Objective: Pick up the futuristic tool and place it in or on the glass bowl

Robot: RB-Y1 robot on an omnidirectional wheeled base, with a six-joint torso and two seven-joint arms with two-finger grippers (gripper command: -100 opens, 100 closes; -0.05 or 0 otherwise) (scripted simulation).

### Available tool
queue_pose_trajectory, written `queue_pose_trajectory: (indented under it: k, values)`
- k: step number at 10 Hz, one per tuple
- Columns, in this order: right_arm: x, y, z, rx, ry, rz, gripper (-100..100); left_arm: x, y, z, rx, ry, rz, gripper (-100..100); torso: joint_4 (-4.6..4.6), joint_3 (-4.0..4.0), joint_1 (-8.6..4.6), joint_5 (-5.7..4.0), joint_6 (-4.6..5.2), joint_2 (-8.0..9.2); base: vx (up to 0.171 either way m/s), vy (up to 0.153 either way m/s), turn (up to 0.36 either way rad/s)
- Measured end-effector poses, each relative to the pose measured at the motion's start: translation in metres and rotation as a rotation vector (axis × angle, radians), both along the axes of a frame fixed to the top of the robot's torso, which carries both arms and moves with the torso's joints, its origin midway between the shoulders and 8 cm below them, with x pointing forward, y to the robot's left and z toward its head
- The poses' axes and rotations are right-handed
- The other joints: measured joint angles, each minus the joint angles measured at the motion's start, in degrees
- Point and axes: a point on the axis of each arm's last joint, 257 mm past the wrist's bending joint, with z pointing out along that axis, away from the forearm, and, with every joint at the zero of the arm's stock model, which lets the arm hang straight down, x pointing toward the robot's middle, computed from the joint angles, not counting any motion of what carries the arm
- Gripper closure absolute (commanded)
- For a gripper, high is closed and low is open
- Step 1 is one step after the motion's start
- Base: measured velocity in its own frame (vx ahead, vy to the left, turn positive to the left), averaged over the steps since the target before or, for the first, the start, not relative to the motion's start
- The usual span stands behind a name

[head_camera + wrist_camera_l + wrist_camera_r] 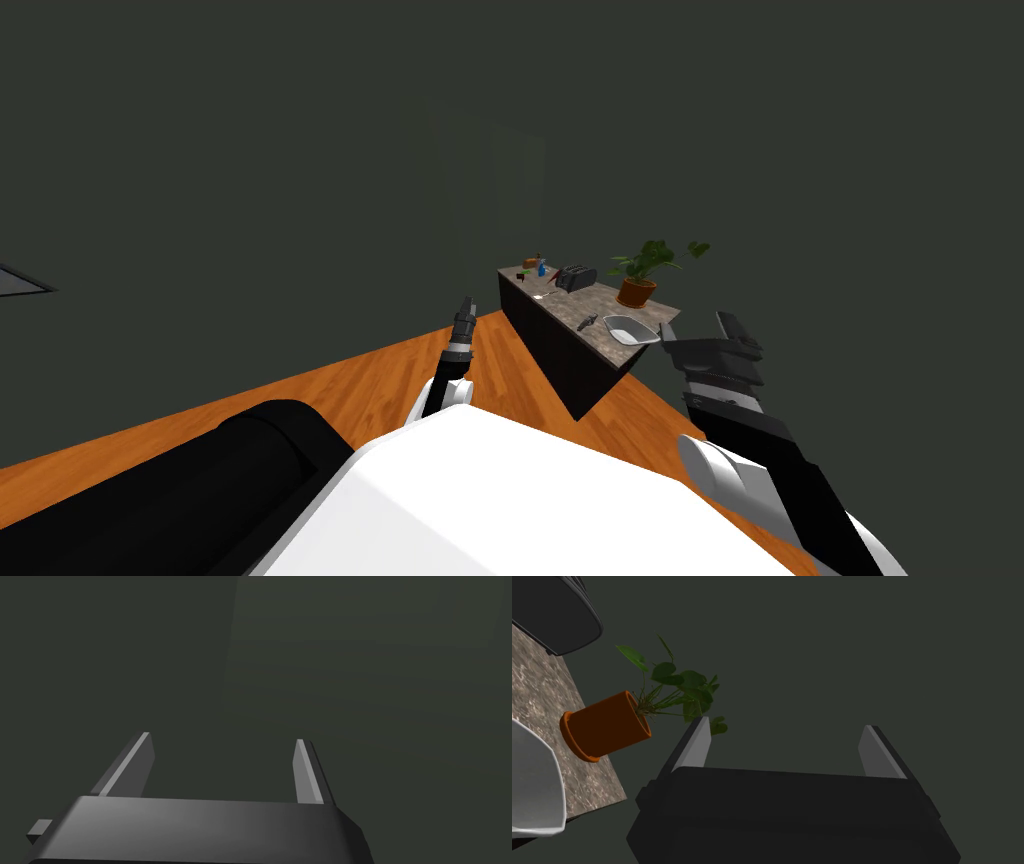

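Speckled stone counter [560,305] is bearing a shallow pale grey bowl [630,330], with a small dark tool [588,321] lying at its nine o'clock. Right gripper [784,725] is hovering at the bowl's three o'clock, fingers spread; left gripper [222,738] is spread too.

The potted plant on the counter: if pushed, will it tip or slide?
Probably slides more than tips: the orange pot looks squat, with a wider rim at its base. The thin leaves would likely bend. It stands near the counter edge, so a push could drop it.
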Motion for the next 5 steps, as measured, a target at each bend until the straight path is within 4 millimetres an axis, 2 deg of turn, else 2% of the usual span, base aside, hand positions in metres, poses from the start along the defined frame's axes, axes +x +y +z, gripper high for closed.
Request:
queue_pose_trajectory:
  k: [3, 5]
  values:
    - [0.004, -0.019, -0.010, 0.078, 0.048, 0.000, -100, 0.000, 0.000, 0.000, 0.000, 0.000, 0.000, 0, -0.03, -0.07, 0.07, 0.01, -0.01, -0.12, 0.014, 0.038, -0.070]
    - [0.008, -0.033, -0.021, 0.140, 0.086, -0.002, -100, 0.000, 0.000, 0.000, 0.000, 0.000, 0.000, 0, -0.02, -0.05, 0.12, 0.02, -0.03, -0.07, -0.004, 0.048, 0.021]
